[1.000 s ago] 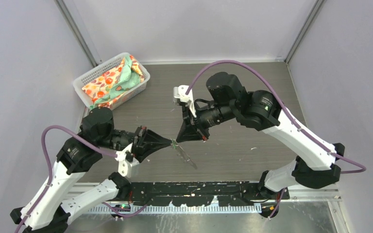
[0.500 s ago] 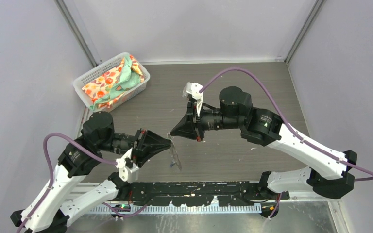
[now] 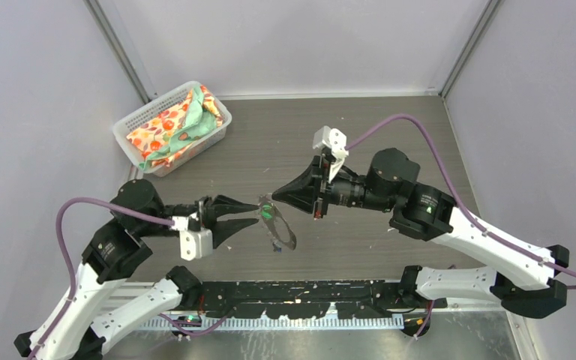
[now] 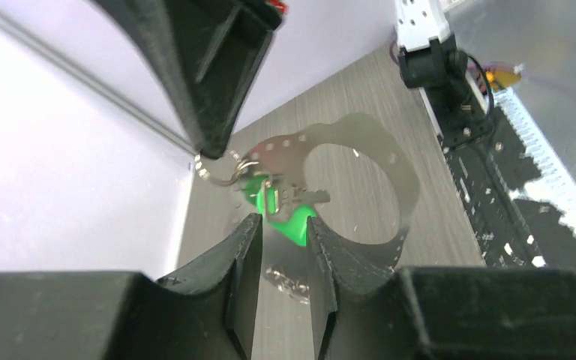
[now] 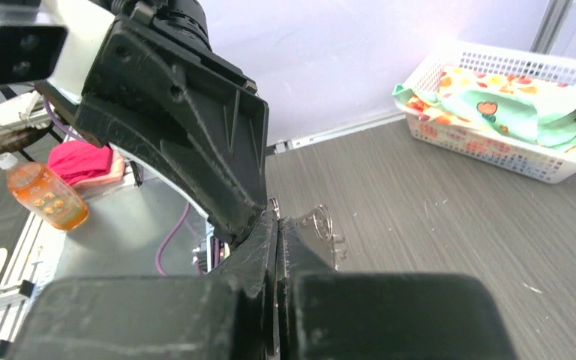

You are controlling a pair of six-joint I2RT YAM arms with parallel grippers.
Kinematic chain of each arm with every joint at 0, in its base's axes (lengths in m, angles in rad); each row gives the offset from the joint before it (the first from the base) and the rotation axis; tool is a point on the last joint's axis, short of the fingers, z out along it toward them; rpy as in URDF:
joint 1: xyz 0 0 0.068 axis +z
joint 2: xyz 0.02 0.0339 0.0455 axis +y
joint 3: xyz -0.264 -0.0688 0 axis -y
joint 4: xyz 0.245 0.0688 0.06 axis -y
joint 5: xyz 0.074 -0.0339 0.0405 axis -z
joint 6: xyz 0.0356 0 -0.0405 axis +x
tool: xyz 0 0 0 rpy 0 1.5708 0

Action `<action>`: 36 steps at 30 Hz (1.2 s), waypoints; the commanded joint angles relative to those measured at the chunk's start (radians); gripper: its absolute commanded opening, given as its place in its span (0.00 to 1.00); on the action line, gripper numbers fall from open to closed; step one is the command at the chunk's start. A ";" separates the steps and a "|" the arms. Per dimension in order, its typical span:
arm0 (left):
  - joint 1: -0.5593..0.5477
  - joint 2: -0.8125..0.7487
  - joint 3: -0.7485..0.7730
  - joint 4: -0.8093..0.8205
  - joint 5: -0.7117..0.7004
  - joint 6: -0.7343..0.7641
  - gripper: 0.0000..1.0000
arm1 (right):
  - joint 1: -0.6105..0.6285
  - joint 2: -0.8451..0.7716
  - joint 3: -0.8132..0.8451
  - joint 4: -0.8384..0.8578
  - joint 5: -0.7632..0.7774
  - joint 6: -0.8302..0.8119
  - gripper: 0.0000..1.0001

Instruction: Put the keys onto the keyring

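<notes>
- Above the table (image 3: 360, 127), at the top end of the keyring (image 3: 283, 234): from overhead, the right gripper (image 3: 274, 197) has its fingers pinched shut on the loop, which hangs slack below them.
- The green key (image 3: 268, 213) sits right at that top end. The left gripper (image 3: 253, 217) is just beside it, fingers a little apart.
- The blue key hangs at the lower end of the loop.
- Left wrist view: the left fingers (image 4: 244, 255) show a narrow gap, with the green tag in or just past it. Whether the pads touch it, I can't tell.
- The key's metal seems caught on a small ring where the right fingertip grips the keyring.
- Right wrist view: the fingers (image 5: 259, 247) are closed flat together, a sliver of keyring peeking out just beyond them and the left gripper looming close.
- My read: the green key looks threaded, and the left is closing to take hold.
- To do it well, the right should keep a firm pinch until the left has closed on the keyring, then open. No sideways drag, or the tag snags and pulls the loop.
</notes>
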State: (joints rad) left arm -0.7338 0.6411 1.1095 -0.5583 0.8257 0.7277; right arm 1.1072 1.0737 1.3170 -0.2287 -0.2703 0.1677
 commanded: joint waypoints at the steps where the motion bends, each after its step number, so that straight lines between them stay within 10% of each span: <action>1: -0.004 -0.007 0.001 0.151 -0.110 -0.346 0.29 | 0.008 -0.059 -0.063 0.196 0.025 -0.014 0.01; 12: -0.001 0.134 0.102 0.199 -0.097 -0.720 0.27 | 0.029 -0.088 -0.143 0.307 0.004 -0.059 0.01; 20: 0.010 0.145 0.101 0.211 -0.079 -0.701 0.01 | 0.041 -0.097 -0.145 0.272 0.021 -0.091 0.01; 23: 0.011 0.143 0.109 0.197 -0.064 -0.659 0.00 | 0.040 -0.100 -0.123 0.166 0.036 -0.115 0.01; 29: 0.011 0.161 0.156 -0.033 0.050 -0.258 0.00 | 0.039 -0.024 0.165 -0.297 0.073 -0.240 0.46; 36: 0.011 0.243 0.256 -0.211 0.074 -0.032 0.00 | 0.040 0.238 0.567 -0.784 -0.009 -0.391 0.49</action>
State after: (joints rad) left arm -0.7258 0.8547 1.2903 -0.6716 0.8539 0.5133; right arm 1.1439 1.1824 1.7180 -0.6659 -0.2367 -0.1116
